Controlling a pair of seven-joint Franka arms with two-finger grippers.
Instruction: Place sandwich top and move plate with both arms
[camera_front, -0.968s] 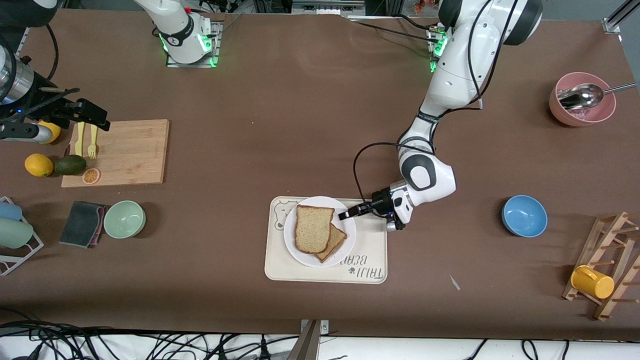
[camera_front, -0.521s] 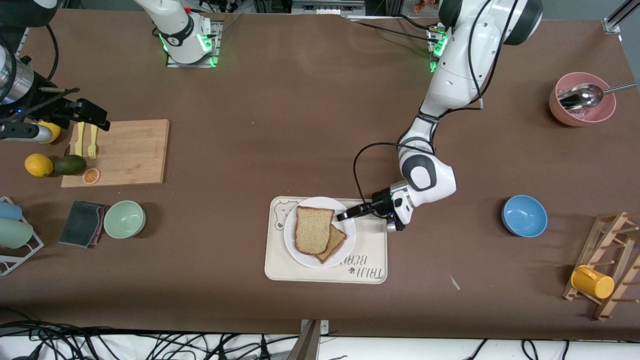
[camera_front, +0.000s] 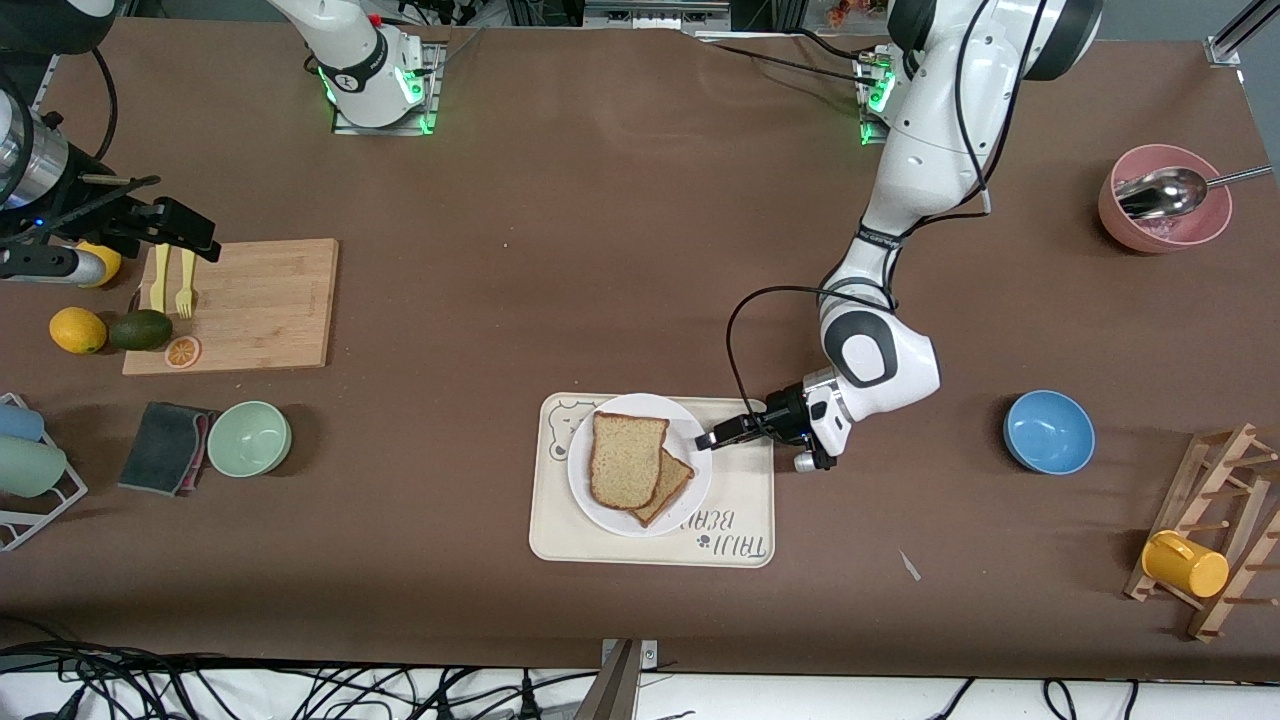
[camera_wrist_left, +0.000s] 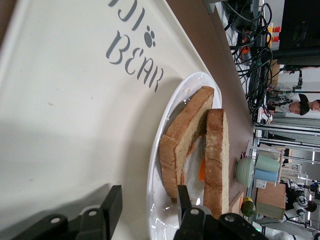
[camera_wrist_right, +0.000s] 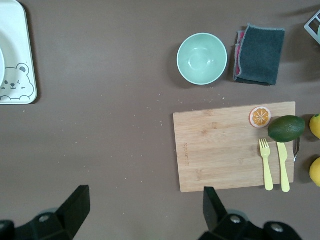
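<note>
The white plate (camera_front: 596, 500) sits on the beige bear-print tray (camera_front: 745, 500). On it the sandwich top (camera_front: 625, 458), a pale wholegrain slice, lies over a smaller golden-brown slice (camera_front: 676, 479). In the left wrist view the top slice (camera_wrist_left: 216, 150) rests above orange and white filling and the lower slice (camera_wrist_left: 187, 135). My left gripper (camera_front: 708, 440) is low at the plate's rim, toward the left arm's end. It is open (camera_wrist_left: 149, 190), with the plate rim (camera_wrist_left: 156, 210) between its fingers. My right gripper (camera_front: 195, 238) waits open (camera_wrist_right: 146, 192) beside the cutting board.
A wooden cutting board (camera_front: 240, 305) with a yellow fork and knife, an avocado and lemons, a green bowl (camera_front: 249, 438) and a dark cloth (camera_front: 165, 447) lie at the right arm's end. A blue bowl (camera_front: 1049, 431), a pink bowl with a spoon (camera_front: 1165, 200) and a rack with a yellow mug (camera_front: 1185, 563) stand at the left arm's end.
My left gripper has drawn back a little from over the plate toward the left arm's end, to the plate's rim. The right arm, plate and bread have not moved.
</note>
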